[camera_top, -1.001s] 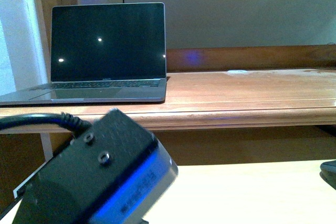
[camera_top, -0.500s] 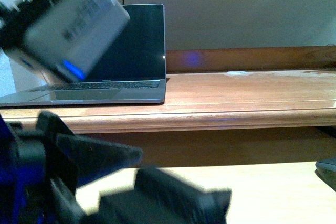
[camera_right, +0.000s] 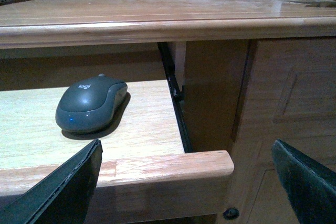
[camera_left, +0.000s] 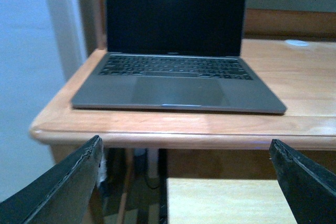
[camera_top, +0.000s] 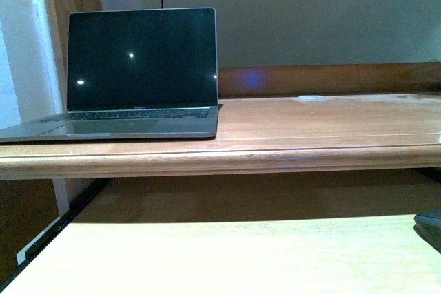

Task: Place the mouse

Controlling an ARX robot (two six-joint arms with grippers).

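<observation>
1. The mouse (camera_right: 92, 103) lay on a pale wooden pull-out tray (camera_right: 31, 129) under the desk top (camera_right: 157, 19). It sat toward the tray's right end and a little back from the front lip. In the front view only a dark rounded edge of it (camera_top: 431, 228) showed at the right border.
2. The right gripper (camera_right: 186, 148) sat low in front of the tray. Its two dark fingers (camera_right: 58, 192) were spread wide with nothing between them, and the mouse lay beyond them, untouched.
3. The left gripper (camera_left: 185, 150) was spread just as wide and gripped nothing. It faced the laptop (camera_left: 176, 24) from just below the desk's front edge.
4. The desk top (camera_top: 317, 129) was glossy reddish-brown wood with a rounded front edge and a raised board along the back. The tray (camera_top: 227, 253) below it was lighter and matte. A plain grey-green wall (camera_top: 310, 12) stood behind.
5. The laptop (camera_top: 141, 67) stood open at the desk's left end, close to the front edge, its screen dark except for small light spots. A small white disc (camera_top: 311, 96) lay further back, near the middle of the desk.
6. A dark rail (camera_right: 176, 98) ran along the tray's right side, and beside it stood a wooden cabinet (camera_right: 283, 103) with a panelled front.
7. The mouse rested flat, dome up, showing a "logi" mark. Its long axis ran roughly front to back across the tray, slightly slanted. I could not tell which end carried the buttons.
</observation>
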